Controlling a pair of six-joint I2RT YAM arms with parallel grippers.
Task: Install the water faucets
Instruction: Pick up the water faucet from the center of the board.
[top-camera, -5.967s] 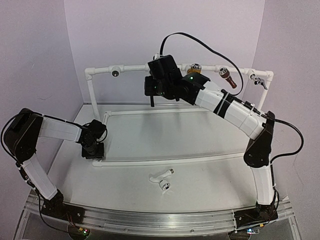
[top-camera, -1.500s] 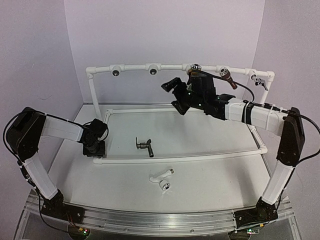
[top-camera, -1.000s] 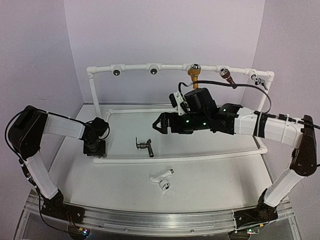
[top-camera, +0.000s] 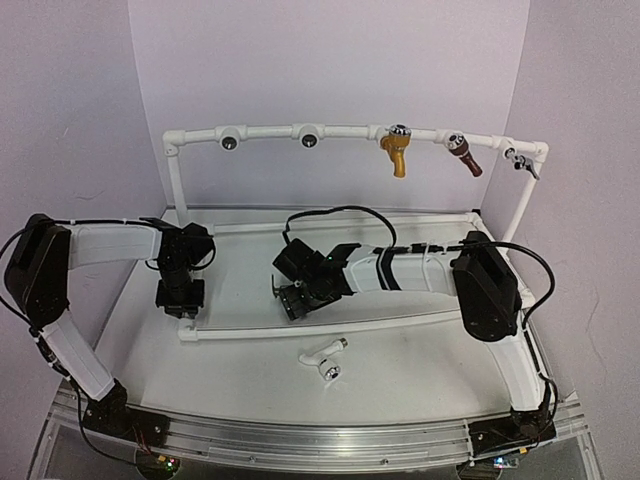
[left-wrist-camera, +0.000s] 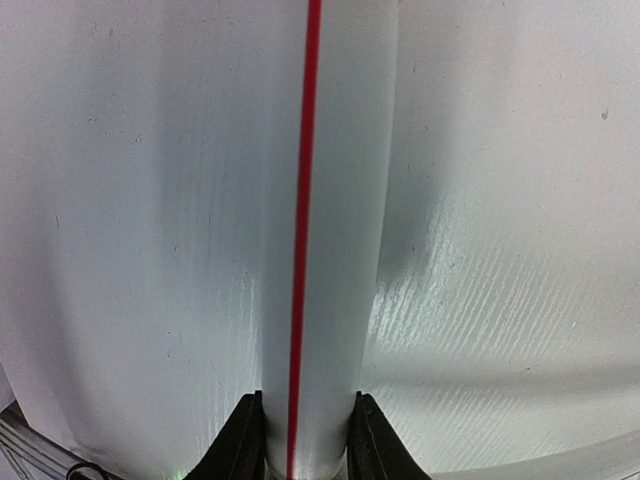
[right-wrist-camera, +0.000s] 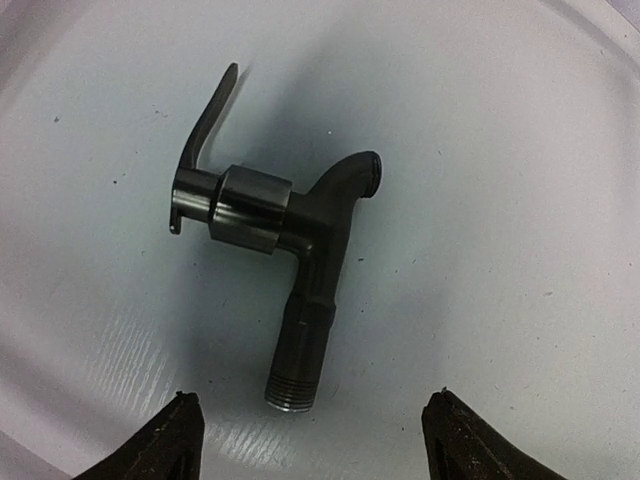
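The black faucet (right-wrist-camera: 300, 230) lies flat on the white table, its thin lever to the upper left and its threaded end toward the camera. My right gripper (right-wrist-camera: 312, 402) is open just above it, with one fingertip on each side of the threaded end and touching nothing. From above, this gripper (top-camera: 295, 302) covers most of that faucet. The white faucet (top-camera: 325, 358) lies loose on the table, nearer than the frame's front pipe. My left gripper (left-wrist-camera: 305, 405) is shut on the white frame pipe (left-wrist-camera: 340, 200), which bears a red line, at the frame's left front corner (top-camera: 182, 300).
The white pipe frame's top rail (top-camera: 270, 132) has two open sockets at the left. A gold tap (top-camera: 397, 156), a brown tap (top-camera: 463, 156) and a small grey one (top-camera: 518, 160) sit on it further right. The right arm's cable loops above the table.
The black faucet went from my right gripper at the rail to lying on the table. The right arm has since swung down over it, its jaws widening. The frame shifted slightly left.
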